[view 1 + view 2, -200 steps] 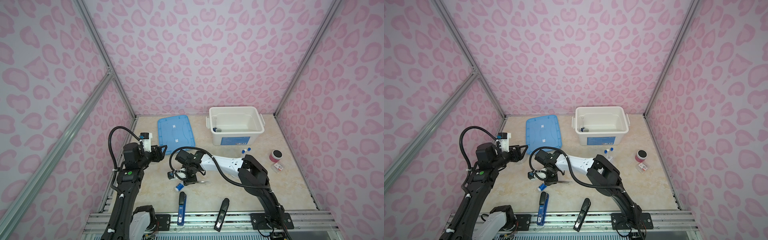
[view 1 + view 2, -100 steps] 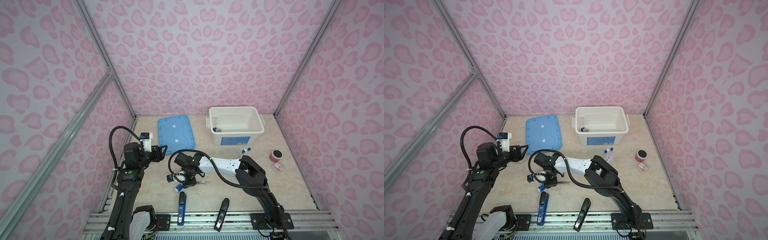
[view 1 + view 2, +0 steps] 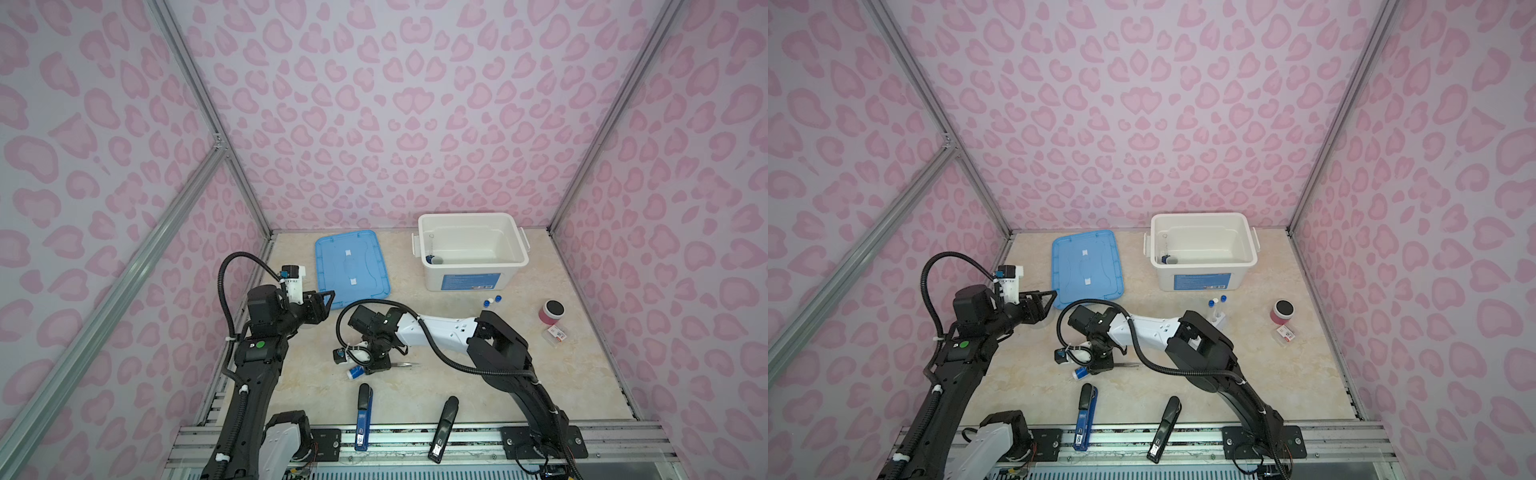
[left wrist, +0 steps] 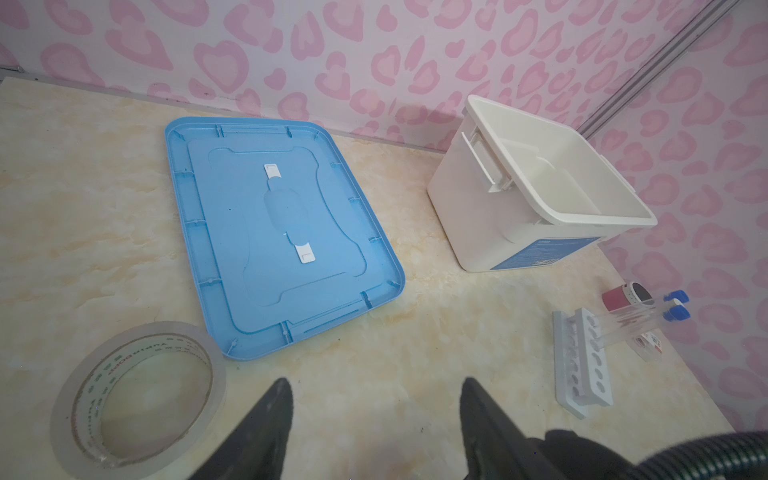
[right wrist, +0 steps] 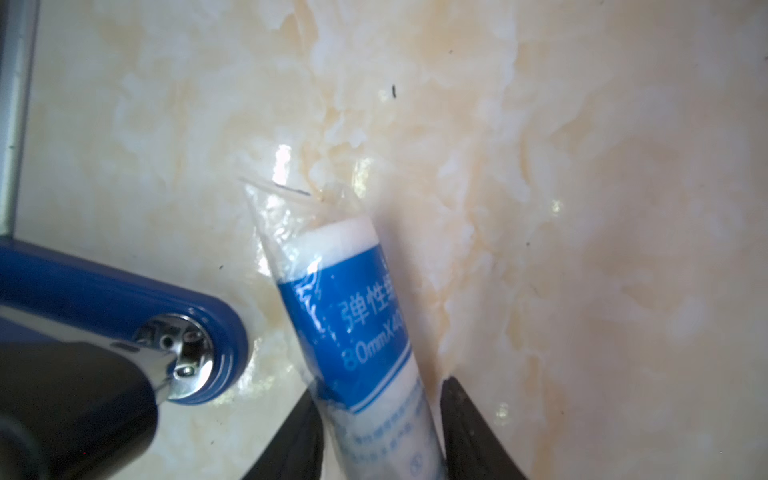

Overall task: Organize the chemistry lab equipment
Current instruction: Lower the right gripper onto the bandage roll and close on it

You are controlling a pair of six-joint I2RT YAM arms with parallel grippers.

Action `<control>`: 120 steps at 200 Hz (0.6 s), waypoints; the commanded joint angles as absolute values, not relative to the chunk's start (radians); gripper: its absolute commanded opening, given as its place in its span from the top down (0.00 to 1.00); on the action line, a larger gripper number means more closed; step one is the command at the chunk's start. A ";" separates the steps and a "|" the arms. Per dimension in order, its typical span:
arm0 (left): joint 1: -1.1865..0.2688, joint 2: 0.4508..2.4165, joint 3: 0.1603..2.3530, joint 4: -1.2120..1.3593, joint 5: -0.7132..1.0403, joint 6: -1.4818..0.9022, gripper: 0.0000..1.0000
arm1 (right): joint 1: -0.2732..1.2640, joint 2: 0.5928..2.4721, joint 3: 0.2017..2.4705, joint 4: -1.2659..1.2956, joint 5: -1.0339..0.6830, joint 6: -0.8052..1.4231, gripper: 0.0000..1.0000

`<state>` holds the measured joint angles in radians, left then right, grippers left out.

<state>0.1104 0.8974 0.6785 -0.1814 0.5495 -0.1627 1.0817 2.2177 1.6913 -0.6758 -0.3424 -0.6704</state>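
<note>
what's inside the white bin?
One thing shows: a clear cylinder on a blue base, in the near-left corner of the white bin. Remaining floor looks bare; the front wall hides the strip just behind it.

Robot cell: patterned walls (image 3: 374,124), aluminium frame (image 3: 218,143)

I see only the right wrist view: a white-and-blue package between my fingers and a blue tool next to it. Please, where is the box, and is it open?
Observer: The white box stands open at the back of the table; its blue lid lies flat beside it.
Operator: And the left gripper, is it holding something?
Observer: No, the left gripper is open and empty, near the lid's front corner.
</note>
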 commanded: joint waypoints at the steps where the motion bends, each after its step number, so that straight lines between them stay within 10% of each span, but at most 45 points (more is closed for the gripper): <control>1: 0.110 0.899 0.684 -0.156 0.560 -0.153 0.34 | 1.077 2.224 1.701 -0.663 -0.361 -0.649 0.60; 120: 0.110 0.899 0.686 -0.157 0.543 -0.147 0.34 | 1.012 2.175 1.693 -0.616 -0.439 -0.567 0.73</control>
